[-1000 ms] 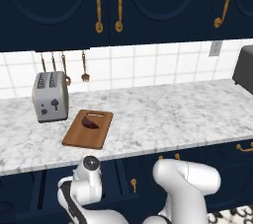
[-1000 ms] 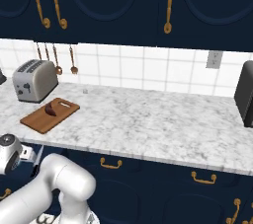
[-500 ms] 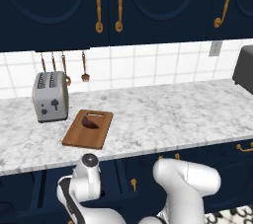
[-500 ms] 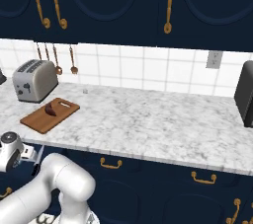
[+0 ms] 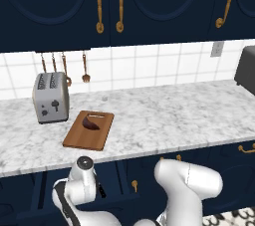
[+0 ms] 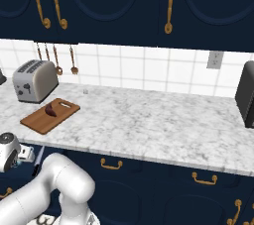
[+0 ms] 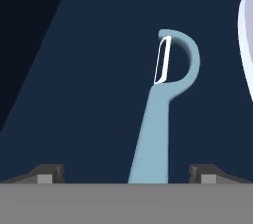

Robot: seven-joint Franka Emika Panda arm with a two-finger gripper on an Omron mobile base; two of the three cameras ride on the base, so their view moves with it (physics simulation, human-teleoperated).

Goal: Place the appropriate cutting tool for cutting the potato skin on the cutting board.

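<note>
Looking along the gripper: slim light-blue peeler, loop head up, handle rising between two spread fingertips; contact hidden, so grip cannot tell. Seen from both base cameras instead: rectangular wooden cutting board on marbled counter, bearing rounded reddish-brown potato, beside metal toaster.

Not much going on, the arm's wrist just crept up a bit toward 12 o'clock below the bench edge, and slid slightly toward 9 o'clock in the right base view.
</note>
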